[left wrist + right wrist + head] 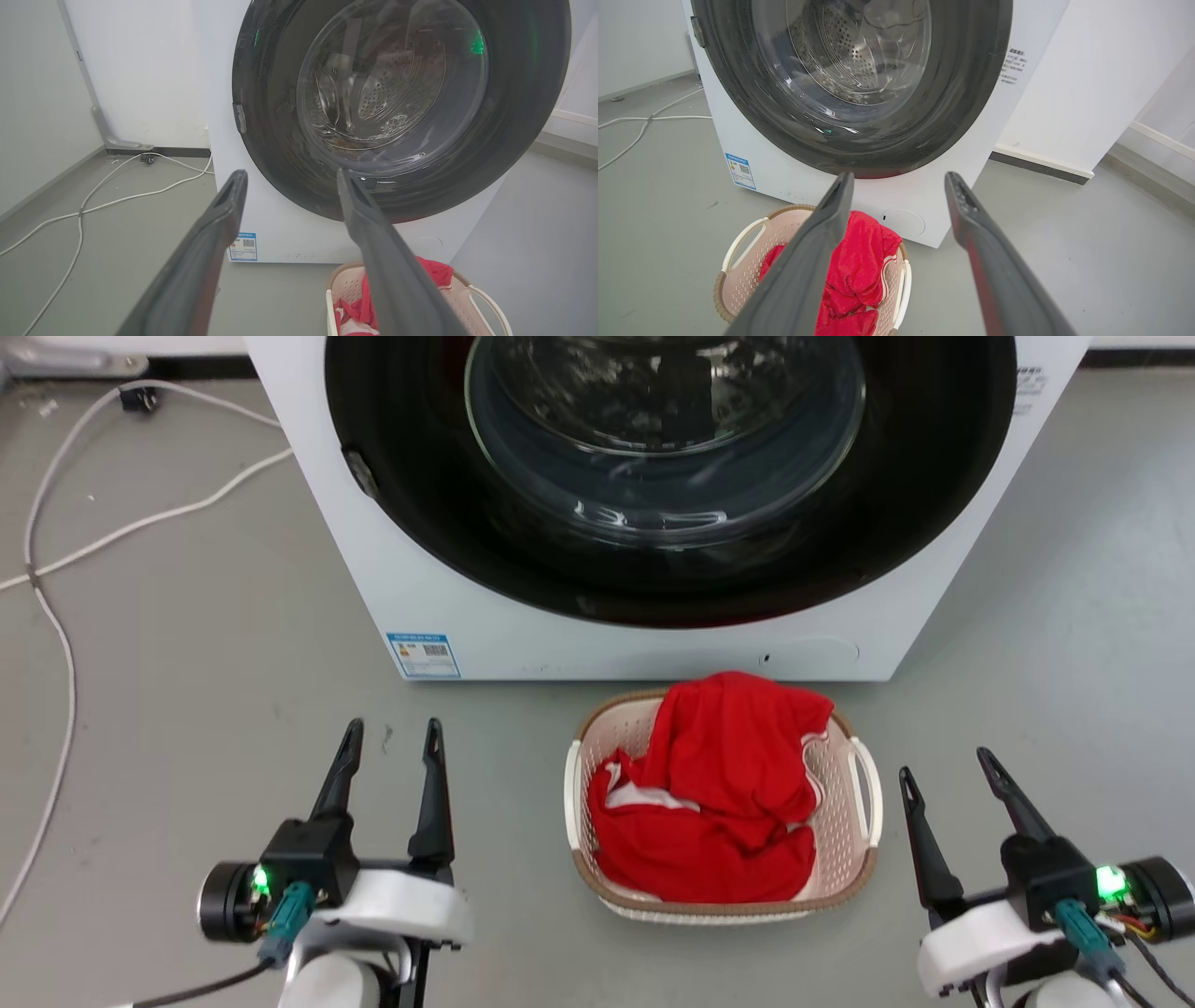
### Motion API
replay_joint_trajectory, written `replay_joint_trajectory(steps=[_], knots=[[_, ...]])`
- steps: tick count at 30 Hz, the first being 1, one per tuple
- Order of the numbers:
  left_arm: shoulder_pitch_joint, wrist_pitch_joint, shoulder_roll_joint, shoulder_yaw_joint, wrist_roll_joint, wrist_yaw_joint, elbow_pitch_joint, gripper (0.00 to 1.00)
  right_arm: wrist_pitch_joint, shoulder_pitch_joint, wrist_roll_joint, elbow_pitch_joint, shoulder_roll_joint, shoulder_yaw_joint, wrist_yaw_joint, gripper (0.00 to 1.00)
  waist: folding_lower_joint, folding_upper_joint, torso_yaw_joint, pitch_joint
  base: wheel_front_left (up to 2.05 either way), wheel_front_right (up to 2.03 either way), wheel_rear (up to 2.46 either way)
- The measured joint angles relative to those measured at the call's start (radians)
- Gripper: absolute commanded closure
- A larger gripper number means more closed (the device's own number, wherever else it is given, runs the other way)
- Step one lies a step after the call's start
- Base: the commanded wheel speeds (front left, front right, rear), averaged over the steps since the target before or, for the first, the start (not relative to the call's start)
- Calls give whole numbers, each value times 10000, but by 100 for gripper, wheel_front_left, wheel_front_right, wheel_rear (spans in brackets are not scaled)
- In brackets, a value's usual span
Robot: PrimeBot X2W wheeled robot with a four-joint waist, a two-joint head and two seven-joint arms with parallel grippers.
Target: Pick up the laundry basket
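**basket on the floor, both pincers apart and clear of it**

the grey floor [187, 663] runs across the whole scene. on it at the far side stands a white washing machine [644, 653], its round dark-rimmed glass door shut, with the perforated drum visible through the glass in both wrist views.

the laundry basket [837, 821] sits on the floor just in front of the machine's lower panel, a little right of centre. it is upright, with a white loop handle on its left side and another on its right. a crumpled red garment [728, 784] with white trim fills most of it and humps up over the far rim.

the left pincer [392, 726] hangs at the near left, well apart from the basket, its two dark fingers spread and nothing between them. the right pincer [945, 763] hangs at the near right, just beside the basket's right handle but not touching it, its fingers likewise spread and holding nothing.

white cables [140, 523] trail over the floor at the far left. a small blue label [423, 655] is stuck on the machine's lower left corner.
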Motion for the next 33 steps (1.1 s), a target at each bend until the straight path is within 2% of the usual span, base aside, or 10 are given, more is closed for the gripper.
replay_joint_trajectory(steps=[8,14,23,33], knots=[[-1938,0,2,-224,-79,-815,2038,0,2,-1970,-640,1958,-6,-343,0,0,1,0,-124,1396,0,0,0],[-3077,0,2,-564,-79,-1185,3434,0,2,-3049,-1149,3459,-8,-608,0,0,2,0,-220,2388,0,0,0],[-4741,0,0,-1164,35,-1440,5039,0,2,-4684,-1705,4978,-10,-926,0,0,1,0,-371,3781,0,0,0],[-6501,2,33,-1749,75,-1498,6941,0,2,-6289,-2339,6247,-10,-1630,2,0,1,0,-565,5320,0,0,0]])
